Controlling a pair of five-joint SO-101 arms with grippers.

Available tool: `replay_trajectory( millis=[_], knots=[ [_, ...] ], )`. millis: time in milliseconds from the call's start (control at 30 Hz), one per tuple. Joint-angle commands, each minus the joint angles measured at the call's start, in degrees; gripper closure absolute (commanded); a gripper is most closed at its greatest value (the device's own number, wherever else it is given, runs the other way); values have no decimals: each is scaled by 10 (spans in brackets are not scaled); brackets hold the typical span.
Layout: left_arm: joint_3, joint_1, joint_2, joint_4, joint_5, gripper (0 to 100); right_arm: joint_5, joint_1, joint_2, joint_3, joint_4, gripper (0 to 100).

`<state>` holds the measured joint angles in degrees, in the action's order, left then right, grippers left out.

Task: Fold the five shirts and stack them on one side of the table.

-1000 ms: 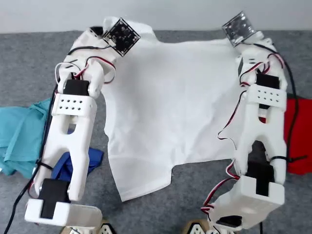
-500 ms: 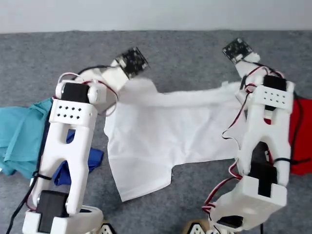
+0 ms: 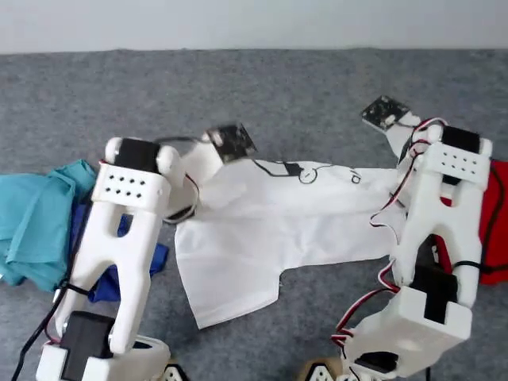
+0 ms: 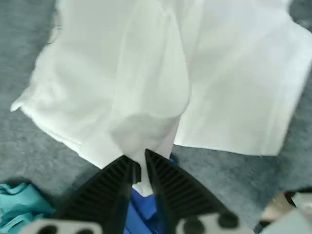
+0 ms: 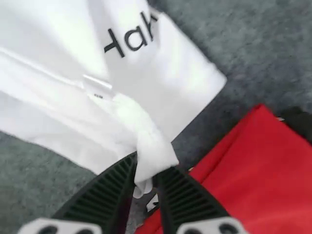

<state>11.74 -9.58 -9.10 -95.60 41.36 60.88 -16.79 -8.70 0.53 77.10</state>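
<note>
A white shirt (image 3: 270, 226) lies mid-table, its far edge folded toward the near side so that dark print shows along the fold. My left gripper (image 4: 142, 163) is shut on a pinch of the white shirt (image 4: 146, 73) at the fold's left end; in the high view it sits by the left arm's wrist (image 3: 205, 181). My right gripper (image 5: 147, 168) is shut on a bunched corner of the white shirt (image 5: 146, 68) at the fold's right end, right next to a red shirt (image 5: 243, 170). From above, both grippers' fingertips are hidden under the wrists.
A teal shirt (image 3: 36, 222) and a blue shirt (image 3: 103, 278) lie crumpled at the left, partly under the left arm. The red shirt (image 3: 496, 230) lies at the right edge. The far part of the grey table (image 3: 317, 87) is bare.
Both arms have drawn back toward the near side, carrying the white shirt's far edge with them. The shirt went from spread flat to folded over, and its print now shows.
</note>
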Motion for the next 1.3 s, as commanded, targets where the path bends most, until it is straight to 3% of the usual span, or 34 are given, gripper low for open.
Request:
replay_trajectory(
  millis=[0,233,500,633,733,800,1000,1267],
  knots=[
    [36,-29,-54,-21,22,987,23,-20,25,13,3,987],
    [170,-45,-145,24,49,987,25,-25,26,23,3,987],
    [241,-46,-245,29,49,983,37,-33,29,22,17,982],
    [243,-44,-316,9,40,896,37,-42,35,4,57,857],
    [242,-44,-382,7,-19,835,35,-55,46,-22,85,745],
    [243,-46,-418,-4,-31,822,35,-59,56,-31,87,735],
    [242,-44,-458,4,-33,840,34,-55,82,-36,84,735],
    [278,-45,-457,162,-91,972,-2,-43,125,-35,61,764]
  ],
)
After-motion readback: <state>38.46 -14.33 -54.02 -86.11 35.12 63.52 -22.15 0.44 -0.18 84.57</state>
